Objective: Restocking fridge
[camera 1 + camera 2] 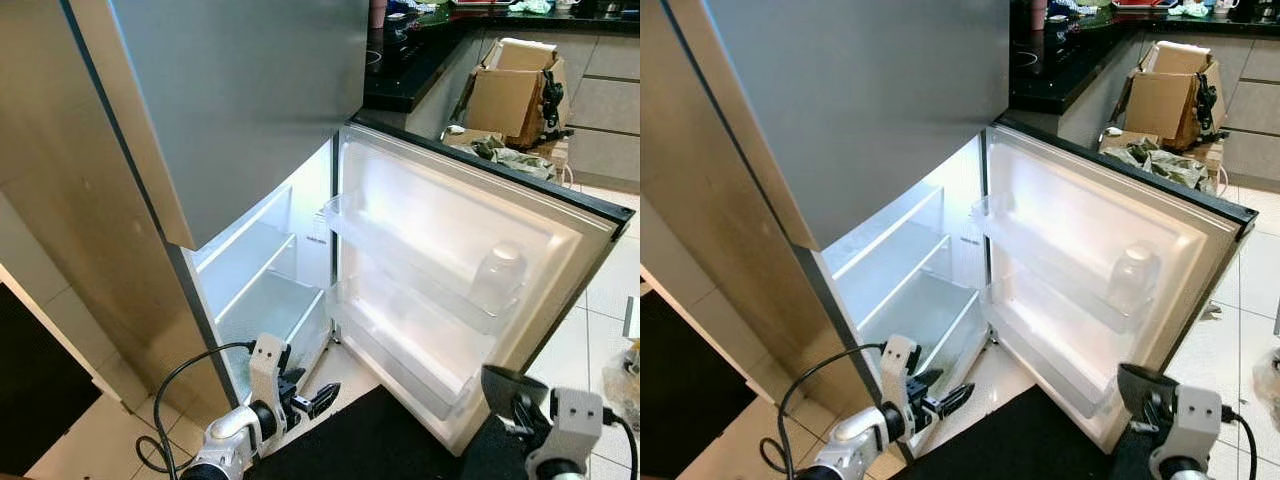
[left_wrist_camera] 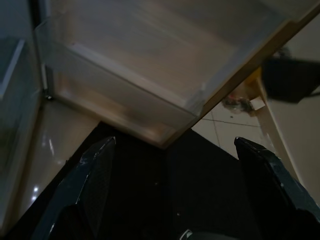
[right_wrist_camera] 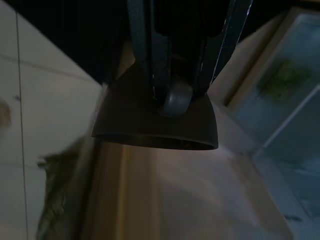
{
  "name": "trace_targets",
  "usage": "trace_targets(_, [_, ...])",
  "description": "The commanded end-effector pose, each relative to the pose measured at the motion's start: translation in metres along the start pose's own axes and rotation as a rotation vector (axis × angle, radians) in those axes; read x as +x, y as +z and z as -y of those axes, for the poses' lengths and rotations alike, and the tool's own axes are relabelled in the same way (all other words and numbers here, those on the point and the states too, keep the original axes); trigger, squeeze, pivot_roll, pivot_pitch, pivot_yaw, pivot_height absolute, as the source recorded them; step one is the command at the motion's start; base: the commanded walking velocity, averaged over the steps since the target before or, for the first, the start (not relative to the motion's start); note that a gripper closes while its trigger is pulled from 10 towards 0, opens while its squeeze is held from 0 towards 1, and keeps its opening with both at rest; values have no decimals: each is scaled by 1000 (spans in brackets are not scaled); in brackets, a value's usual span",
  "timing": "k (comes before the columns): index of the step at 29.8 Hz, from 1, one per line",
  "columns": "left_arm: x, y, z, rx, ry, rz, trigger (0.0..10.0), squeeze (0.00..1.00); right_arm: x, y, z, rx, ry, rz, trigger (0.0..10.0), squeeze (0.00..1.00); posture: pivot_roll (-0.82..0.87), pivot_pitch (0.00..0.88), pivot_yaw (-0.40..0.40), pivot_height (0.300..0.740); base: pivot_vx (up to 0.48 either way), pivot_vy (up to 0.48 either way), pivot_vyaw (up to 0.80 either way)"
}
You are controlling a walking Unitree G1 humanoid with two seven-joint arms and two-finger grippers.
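The fridge stands with its lower door (image 1: 450, 215) swung open and its grey upper door (image 1: 240, 100) closed. Inside are lit white shelves (image 1: 250, 265) and a clear drawer (image 1: 275, 310). A clear jar (image 1: 500, 272) sits in the door's middle rack (image 1: 400, 255). My left gripper (image 1: 308, 392) is open, low in front of the fridge's bottom edge; in the left wrist view its fingers (image 2: 95, 170) spread wide below the door's lowest rack (image 2: 150, 100). My right gripper (image 3: 177, 97) is shut on the handle of a dark cup (image 1: 505, 385), held low by the open door's outer corner.
A black mat (image 1: 370, 440) lies on the tiled floor under both arms. The fridge's brownish metal side (image 1: 60, 230) is on the left. Behind the door are a dark countertop (image 1: 410, 70) and an open cardboard box (image 1: 510, 95) with clutter.
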State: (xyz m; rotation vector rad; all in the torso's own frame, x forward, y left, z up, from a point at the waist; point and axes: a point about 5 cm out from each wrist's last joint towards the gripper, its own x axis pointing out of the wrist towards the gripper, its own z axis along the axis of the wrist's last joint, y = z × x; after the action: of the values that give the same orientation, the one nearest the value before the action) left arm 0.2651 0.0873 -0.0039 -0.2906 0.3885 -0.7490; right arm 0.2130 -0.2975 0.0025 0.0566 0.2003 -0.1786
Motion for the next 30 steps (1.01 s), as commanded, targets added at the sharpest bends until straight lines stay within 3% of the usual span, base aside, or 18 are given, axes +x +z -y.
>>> trace_targets(1, [-9, -7, -7, 0, 38, -29, 10000, 0, 7, 11, -8, -28, 60, 50, 10000, 0, -184, 46, 73, 740, 0, 0, 0])
trace_targets(17, [-5, -7, -3, 18, 35, -31, 10000, 0, 31, 57, -47, -78, 331, 230, 10000, 0, -183, 43, 74, 740, 0, 0, 0])
trace_targets(19, [-4, -8, -3, 23, 32, -37, 10000, 0, 32, 65, -58, -80, 414, 250, 10000, 0, -184, 42, 73, 740, 0, 0, 0])
trace_targets(24, [-4, -9, -2, 30, 30, -46, 10000, 0, 32, 71, -68, -97, 501, 246, 10000, 0, -184, 33, 67, 740, 0, 0, 0])
trace_targets(30, [-3, -9, 0, 38, 24, -48, 10000, 0, 29, 59, -68, -135, 534, 159, 10000, 0, -180, 31, 65, 740, 0, 0, 0])
